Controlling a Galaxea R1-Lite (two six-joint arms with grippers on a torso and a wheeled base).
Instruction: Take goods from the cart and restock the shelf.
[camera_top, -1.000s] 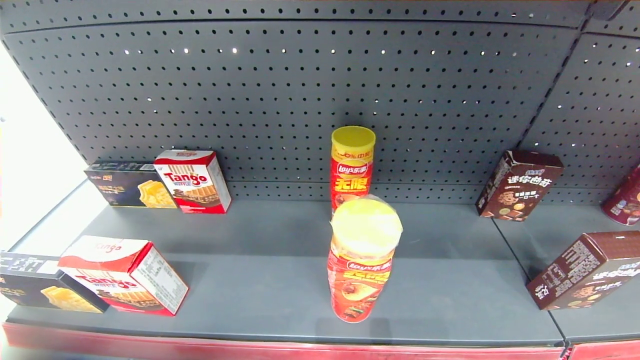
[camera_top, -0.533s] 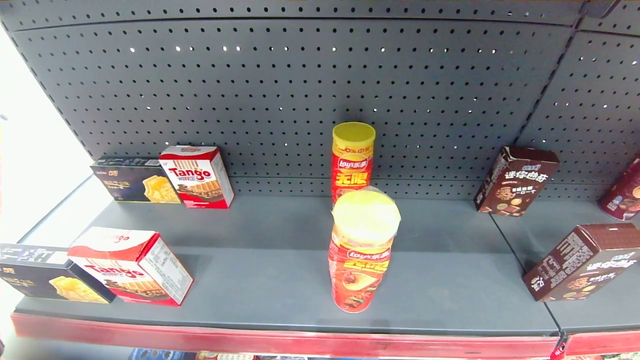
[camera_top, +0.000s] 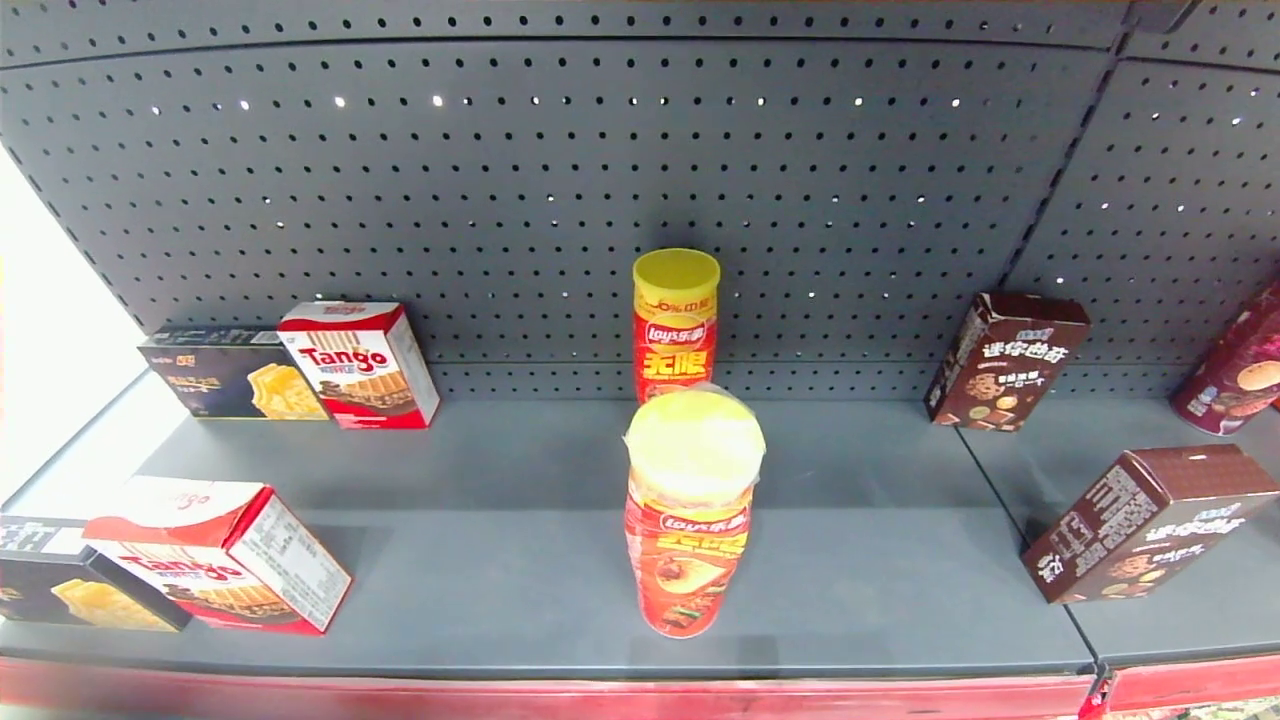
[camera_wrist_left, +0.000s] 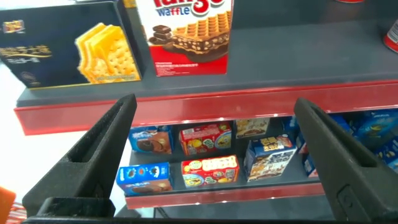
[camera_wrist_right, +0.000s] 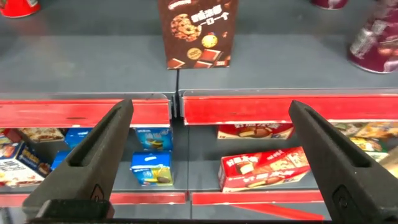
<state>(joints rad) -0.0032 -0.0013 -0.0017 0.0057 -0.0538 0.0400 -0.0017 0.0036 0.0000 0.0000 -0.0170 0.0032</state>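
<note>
The shelf (camera_top: 500, 560) ends in a red front lip (camera_top: 500, 695) and backs onto a pegboard wall (camera_top: 500, 200). At its 8 o'clock corner a black box (camera_top: 60, 580) and a wafer box (camera_top: 220, 555) stand side by side close to the lip. At 10 o'clock a second black box (camera_top: 225, 375) and a second wafer box (camera_top: 360, 365) stand side by side at the wall. Bare deck runs between the two pairs and on toward the middle.

At centre the front chip can (camera_top: 690, 510) stands upright, long axis vertical, lid up. The rear chip can (camera_top: 675, 320) is at its 12 o'clock, also upright, by the wall. Open deck lies at the front can's 3 o'clock. Past it, the rear cookie box (camera_top: 1005, 360) stands at 2 o'clock and the front cookie box (camera_top: 1140, 525) at 4 o'clock, with a dark red tub (camera_top: 1235, 375) at the far right.

The left gripper (camera_wrist_left: 214, 109) hangs below and before the lip with its fingers spread wide; the wafer box (camera_wrist_left: 189, 34) stands beyond it, across the lip. The right gripper (camera_wrist_right: 211, 107) is likewise spread, with the front cookie box (camera_wrist_right: 196, 31) beyond it, across the lip.
</note>
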